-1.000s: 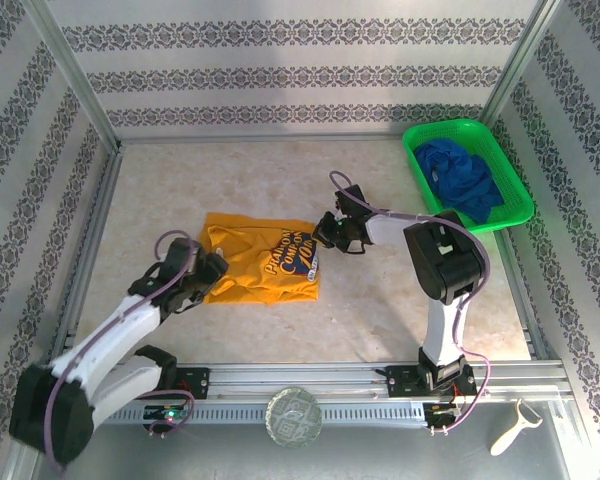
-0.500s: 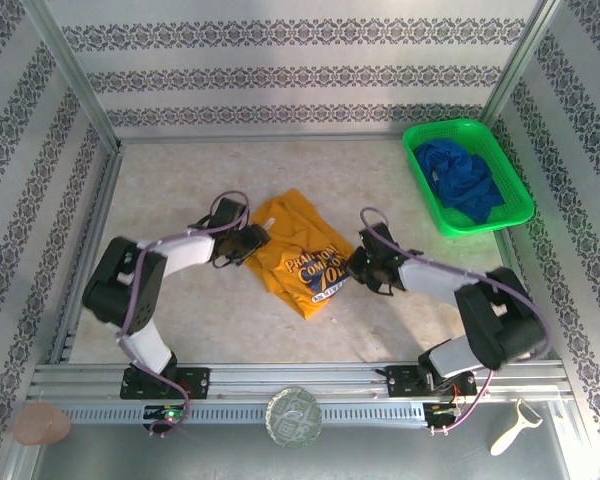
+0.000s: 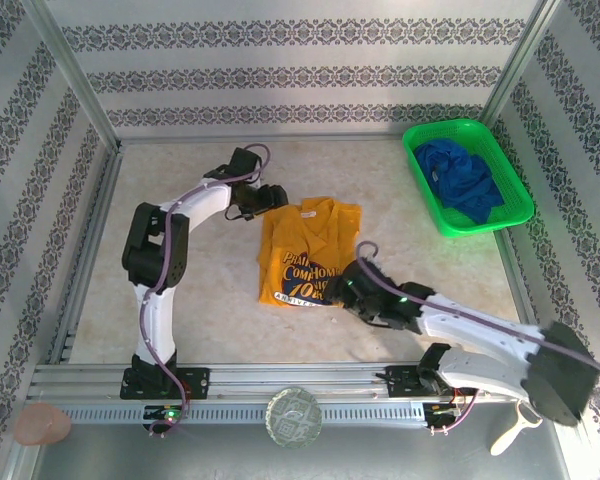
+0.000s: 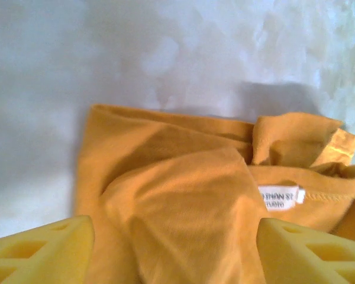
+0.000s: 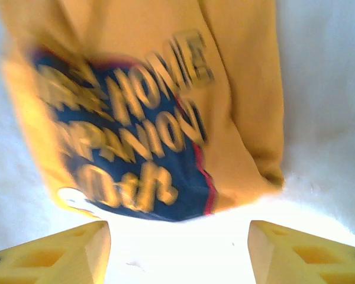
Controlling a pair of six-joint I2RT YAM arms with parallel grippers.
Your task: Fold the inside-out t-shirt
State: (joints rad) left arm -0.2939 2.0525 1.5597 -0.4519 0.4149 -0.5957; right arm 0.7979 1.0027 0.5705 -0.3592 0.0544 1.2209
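The inside-out t-shirt [image 3: 315, 235] lies folded into a rough rectangle in the middle of the table, mustard yellow, with a blue print [image 3: 303, 282] facing up near its front edge. My left gripper [image 3: 276, 201] is at the shirt's far left corner, open. In the left wrist view its yellow fingers [image 4: 38, 248] straddle a rumpled fold of the t-shirt [image 4: 183, 201] beside the white neck label [image 4: 279, 197]. My right gripper [image 3: 343, 289] sits at the shirt's near right corner, open. In the right wrist view it [image 5: 177, 254] is over bare table just short of the printed hem [image 5: 136, 148].
A green basket [image 3: 420, 165] holding a dark blue garment [image 3: 462, 178] stands at the back right. Patterned walls close in the table on three sides. A metal rail [image 3: 310, 378] runs along the front; a white peeler [image 3: 515, 428] lies beyond it.
The shirt has turned and slid to the table's middle. The left arm swung to its far side. The right arm came to its near edge, opened and let go of the cloth.
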